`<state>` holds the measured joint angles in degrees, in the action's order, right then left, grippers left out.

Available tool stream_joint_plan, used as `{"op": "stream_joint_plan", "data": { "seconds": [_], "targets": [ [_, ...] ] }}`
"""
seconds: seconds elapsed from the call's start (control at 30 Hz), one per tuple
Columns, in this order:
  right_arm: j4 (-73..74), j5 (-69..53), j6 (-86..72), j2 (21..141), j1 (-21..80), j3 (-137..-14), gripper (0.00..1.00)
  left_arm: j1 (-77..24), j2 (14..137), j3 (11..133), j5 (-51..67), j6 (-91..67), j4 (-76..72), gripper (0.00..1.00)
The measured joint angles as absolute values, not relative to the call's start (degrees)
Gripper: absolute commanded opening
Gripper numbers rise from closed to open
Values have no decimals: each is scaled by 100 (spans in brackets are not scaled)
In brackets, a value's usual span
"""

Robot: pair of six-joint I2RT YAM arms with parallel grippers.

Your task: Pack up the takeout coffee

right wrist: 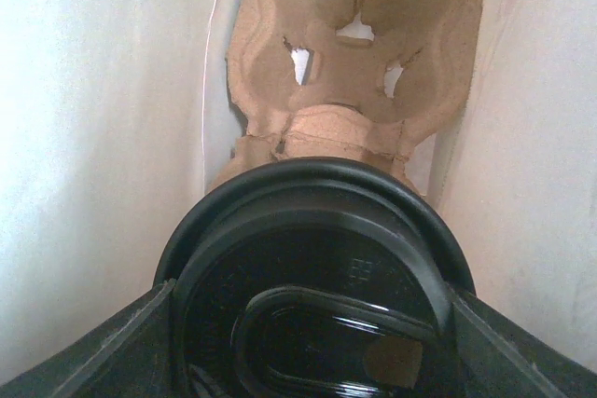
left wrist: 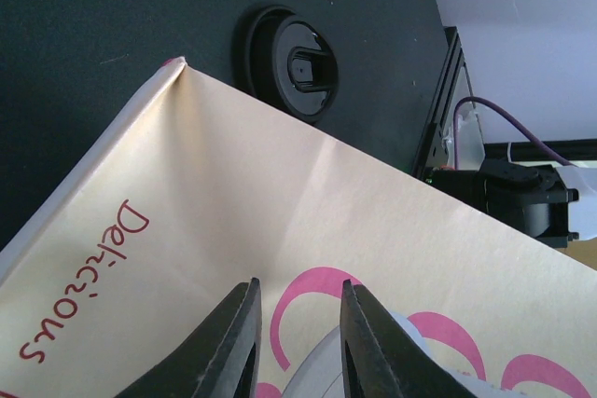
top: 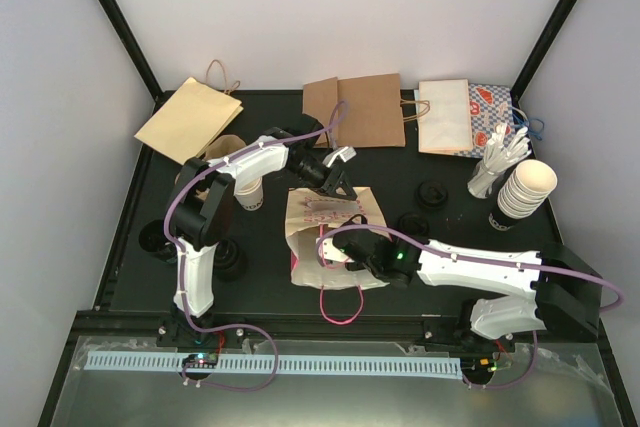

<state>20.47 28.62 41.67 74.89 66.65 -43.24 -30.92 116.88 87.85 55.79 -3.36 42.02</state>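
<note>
A cream paper bag (top: 330,215) (left wrist: 233,230) with pink print lies on its side mid-table. My left gripper (top: 338,182) (left wrist: 300,284) is part open against the bag's printed face, its jaws only narrowly apart. My right gripper (top: 350,250) (right wrist: 312,323) reaches inside the bag, shut on the rim of a black lid (right wrist: 308,258); the cup under the lid is hidden. A brown cardboard cup carrier (right wrist: 354,62) lies deeper in the bag. The takeout coffee (top: 250,195) is the lidded cup in my right gripper; a small white paper cup stands on the table beside my left arm.
Loose black lids (top: 433,193) (left wrist: 294,62) lie right of the bag, others at the left (top: 160,239). A stack of nested cups (top: 525,190) and a cup of white cutlery (top: 495,162) stand at the right. Flat paper bags (top: 360,107) (top: 190,117) (top: 445,115) line the back.
</note>
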Motion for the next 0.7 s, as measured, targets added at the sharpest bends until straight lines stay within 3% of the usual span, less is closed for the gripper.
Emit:
{"op": "stream_joint_plan", "data": {
  "seconds": [0.7],
  "targets": [
    [2609,3017,3754,7717,6667,-4689,47,-3214,11404,8785,5516,-381,4421,26]
  ]
}}
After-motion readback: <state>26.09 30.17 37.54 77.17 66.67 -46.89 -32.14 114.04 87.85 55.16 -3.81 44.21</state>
